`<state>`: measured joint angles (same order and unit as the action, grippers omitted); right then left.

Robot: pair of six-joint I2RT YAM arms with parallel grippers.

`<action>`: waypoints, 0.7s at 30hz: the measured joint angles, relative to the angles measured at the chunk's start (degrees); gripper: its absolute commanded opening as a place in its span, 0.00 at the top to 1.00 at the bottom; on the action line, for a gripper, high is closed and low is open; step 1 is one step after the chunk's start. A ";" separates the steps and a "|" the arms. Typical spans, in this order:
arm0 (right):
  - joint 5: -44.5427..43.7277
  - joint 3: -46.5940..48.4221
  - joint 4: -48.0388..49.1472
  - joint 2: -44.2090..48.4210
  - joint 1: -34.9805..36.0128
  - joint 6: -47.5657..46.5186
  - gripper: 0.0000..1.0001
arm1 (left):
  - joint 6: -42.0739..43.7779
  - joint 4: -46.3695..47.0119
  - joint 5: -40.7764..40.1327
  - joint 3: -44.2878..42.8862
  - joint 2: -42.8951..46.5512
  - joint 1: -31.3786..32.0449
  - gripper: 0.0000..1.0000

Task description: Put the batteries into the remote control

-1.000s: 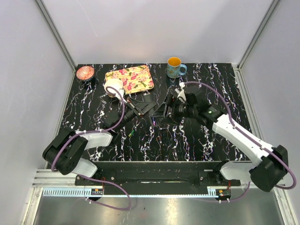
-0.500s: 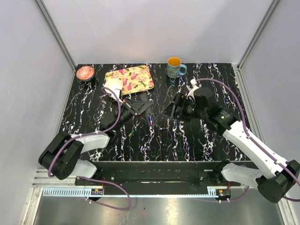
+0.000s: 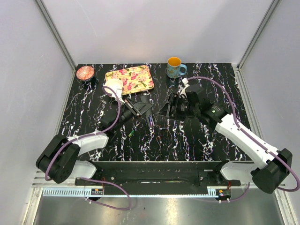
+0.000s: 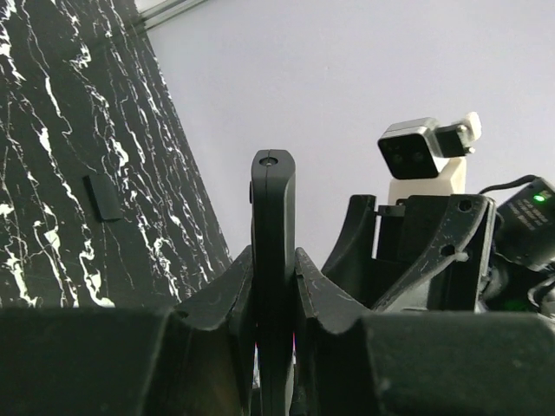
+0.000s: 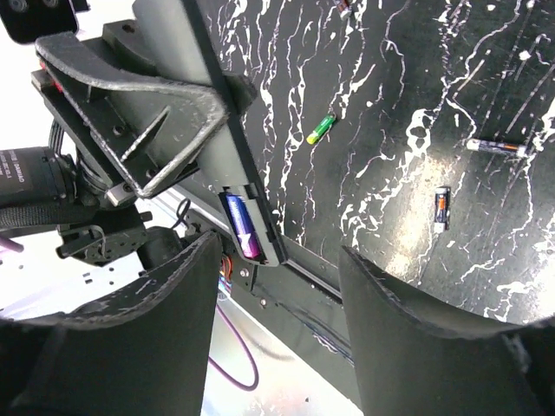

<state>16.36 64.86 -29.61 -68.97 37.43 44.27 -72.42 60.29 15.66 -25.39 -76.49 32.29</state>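
My left gripper (image 3: 137, 108) is shut on the slim black remote control (image 3: 146, 116) and holds it above the table's middle. In the left wrist view the remote (image 4: 273, 217) stands edge-on between the fingers (image 4: 217, 303). In the right wrist view its open compartment (image 5: 251, 230) holds a purple-blue battery (image 5: 242, 227). My right gripper (image 3: 168, 111) is open and empty, just right of the remote; its jaws (image 5: 277, 286) stand wide apart. A green-yellow battery (image 5: 320, 128) and two more batteries (image 5: 442, 208) (image 5: 496, 147) lie loose on the table.
A blue mug (image 3: 175, 68), a floral tray (image 3: 130, 78) and a small pink bowl (image 3: 85, 72) stand along the back of the black marbled table. A small flat black piece (image 4: 104, 198) lies on the table. Green (image 3: 131, 133) and reddish (image 3: 160, 139) batteries lie near the front.
My right gripper drew back to the right, away from the remote, then came back in toward it. The left gripper has shifted the remote slightly left.
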 measured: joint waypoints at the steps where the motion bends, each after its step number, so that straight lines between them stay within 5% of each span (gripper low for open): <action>1: -0.57 0.55 -0.31 -0.50 0.52 -0.42 0.46 | 0.52 -1.16 -0.11 -0.37 0.33 0.02 1.00; 11: -10.75 11.89 -5.88 -6.12 11.50 -7.78 0.61 | 2.38 -7.76 -0.33 -2.62 1.11 0.11 1.00; 21: -17.05 13.33 -9.97 -10.25 13.11 -11.08 0.74 | 2.34 -8.15 -0.28 -3.30 1.11 0.13 1.00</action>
<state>-0.69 78.19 -39.57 -79.22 50.54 33.19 -70.08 52.14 15.38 -28.69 -75.37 32.42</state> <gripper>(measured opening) 0.447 0.221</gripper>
